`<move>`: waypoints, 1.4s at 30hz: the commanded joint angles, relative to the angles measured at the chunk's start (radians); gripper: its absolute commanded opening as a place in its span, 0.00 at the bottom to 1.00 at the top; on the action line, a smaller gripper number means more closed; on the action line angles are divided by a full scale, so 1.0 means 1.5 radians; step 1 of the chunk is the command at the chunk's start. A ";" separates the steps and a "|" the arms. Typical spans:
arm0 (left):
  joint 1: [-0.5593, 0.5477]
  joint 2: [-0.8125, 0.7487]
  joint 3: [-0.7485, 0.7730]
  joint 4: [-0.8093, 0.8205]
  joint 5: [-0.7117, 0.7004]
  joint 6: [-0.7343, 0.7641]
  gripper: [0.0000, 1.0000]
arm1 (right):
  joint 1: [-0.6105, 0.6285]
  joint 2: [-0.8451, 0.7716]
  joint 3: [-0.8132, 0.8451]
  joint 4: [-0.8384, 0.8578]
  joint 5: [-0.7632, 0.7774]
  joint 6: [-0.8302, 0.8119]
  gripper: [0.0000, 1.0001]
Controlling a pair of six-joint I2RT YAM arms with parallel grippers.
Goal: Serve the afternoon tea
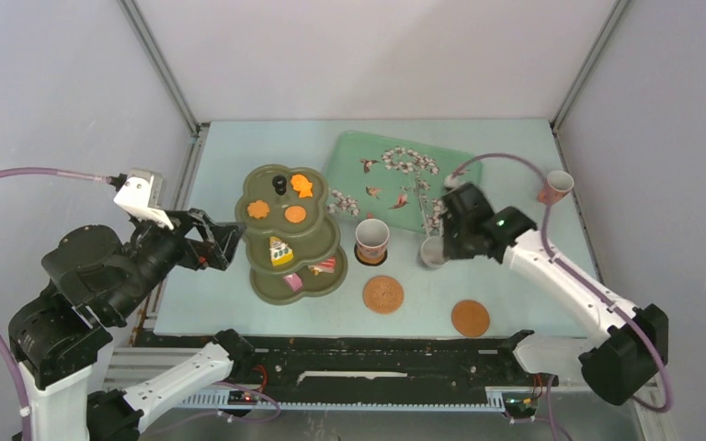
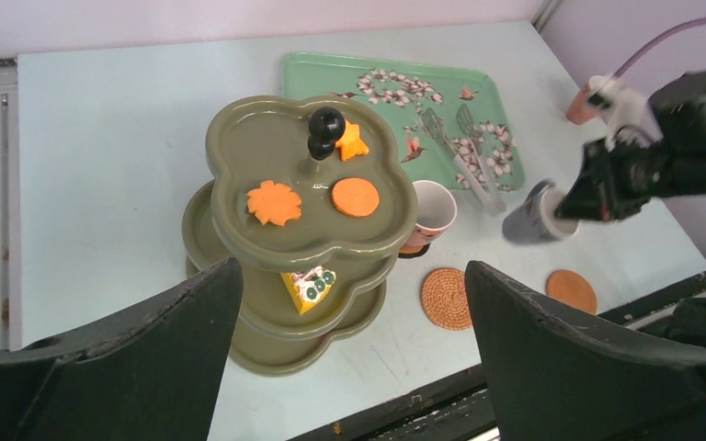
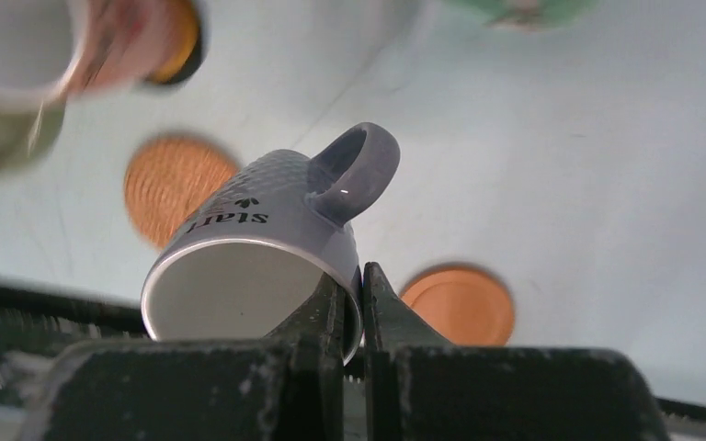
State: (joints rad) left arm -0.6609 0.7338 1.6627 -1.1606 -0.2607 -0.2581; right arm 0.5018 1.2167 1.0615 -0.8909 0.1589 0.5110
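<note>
The olive-green three-tier stand (image 1: 262, 188) holds orange pastries on top, a yellow wedge (image 1: 280, 250) on the middle tier and pink-red ones (image 1: 320, 268) at the bottom. My right gripper (image 1: 441, 246) is shut on the rim of a grey cup (image 3: 257, 220), held above the table, also seen in the left wrist view (image 2: 535, 213). A patterned cup (image 1: 371, 239) stands on a dark coaster. Another pink cup (image 1: 556, 186) stands at the far right. Two brown coasters (image 1: 383, 294) (image 1: 470, 318) lie bare. My left gripper (image 1: 225, 241) is open and empty, left of the stand.
The mint-green floral tray (image 1: 368, 165) lies behind the cups with metal tongs (image 2: 478, 170) on it. The table's near edge with a black rail runs just below the coasters. Frame posts stand at the back corners.
</note>
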 commanded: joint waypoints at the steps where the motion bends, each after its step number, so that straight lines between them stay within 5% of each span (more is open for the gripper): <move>1: -0.002 -0.007 -0.006 0.032 0.023 -0.027 0.98 | 0.142 -0.024 -0.010 0.049 -0.029 -0.088 0.00; 10: -0.002 -0.017 -0.017 0.042 0.031 -0.065 0.98 | 0.306 0.131 0.055 0.051 0.017 -0.064 0.00; 35: -0.002 -0.009 0.000 0.025 0.023 -0.075 0.98 | 0.357 0.289 0.127 0.051 0.098 -0.044 0.00; 42: -0.002 -0.011 0.001 0.020 0.014 -0.067 0.98 | 0.361 0.242 0.136 0.020 0.093 -0.037 0.43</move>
State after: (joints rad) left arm -0.6609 0.7055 1.6390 -1.1328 -0.2302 -0.3660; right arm 1.0348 1.6417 1.2083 -0.8497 0.2737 0.4423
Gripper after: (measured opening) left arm 0.985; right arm 0.354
